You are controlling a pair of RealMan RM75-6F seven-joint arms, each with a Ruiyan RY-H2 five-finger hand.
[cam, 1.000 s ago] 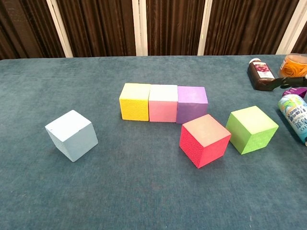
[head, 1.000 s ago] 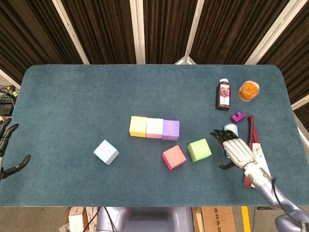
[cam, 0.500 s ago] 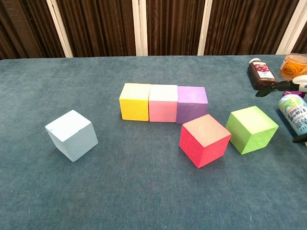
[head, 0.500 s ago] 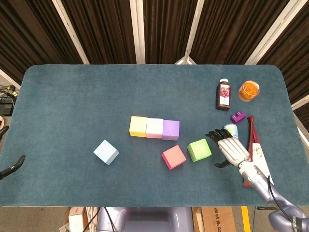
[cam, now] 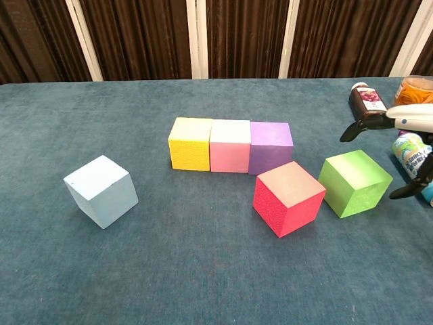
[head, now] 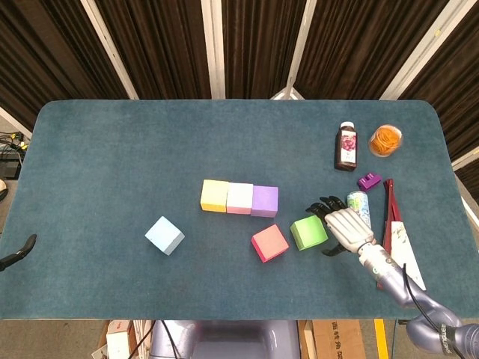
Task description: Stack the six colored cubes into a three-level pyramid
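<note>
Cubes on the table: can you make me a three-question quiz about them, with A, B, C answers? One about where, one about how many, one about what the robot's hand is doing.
1. Which cube sits in the middle of the row of three?
A. pink cube
B. green cube
C. light blue cube

2. How many cubes lie on the table?
A. four
B. six
C. eight

3. What is the right hand doing?
A. holding the red cube in the air
B. open beside the green cube, holding nothing
C. pressing on the yellow cube

Answers:
1. A: the pink cube sits between the yellow cube and the purple cube.
2. B: those three, plus the red cube, green cube and light blue cube, all lying on the table.
3. B: the right hand has its fingers spread next to the green cube, which rests on the table.
</note>
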